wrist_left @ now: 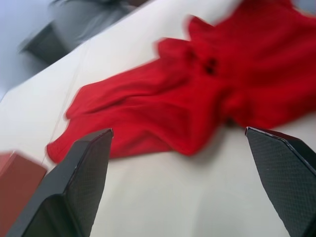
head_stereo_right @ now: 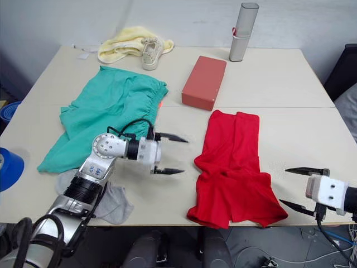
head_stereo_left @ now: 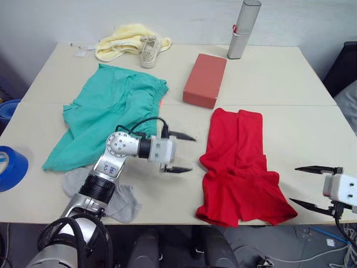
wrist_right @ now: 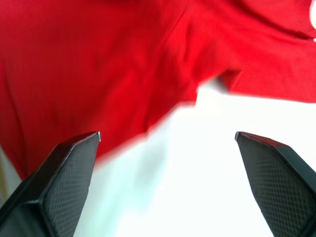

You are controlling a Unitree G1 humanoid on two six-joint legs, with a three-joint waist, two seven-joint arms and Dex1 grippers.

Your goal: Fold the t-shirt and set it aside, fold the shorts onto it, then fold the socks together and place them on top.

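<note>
The red t-shirt (head_stereo_left: 239, 167) lies folded lengthwise in a rumpled strip at the table's front centre-right. Spread flat on the left is the teal shorts (head_stereo_left: 109, 111). Grey socks (head_stereo_left: 120, 201) lie near the front edge, partly hidden under my left arm. My left gripper (head_stereo_left: 185, 152) is open and empty, hovering just left of the t-shirt's left edge, fingers pointing at it. Off the t-shirt's front right corner my right gripper (head_stereo_left: 304, 187) is open too, holding nothing. The left wrist view looks onto the t-shirt (wrist_left: 197, 98); the right wrist view shows the t-shirt (wrist_right: 113, 64) close ahead.
A brick-red box (head_stereo_left: 204, 80) sits behind the t-shirt. A grey cylinder (head_stereo_left: 243, 29) stands at the back. A yellow towel (head_stereo_left: 120, 39) and a beige sneaker (head_stereo_left: 149, 50) lie at the back left. A blue tape roll (head_stereo_left: 8, 167) is off the table's left edge.
</note>
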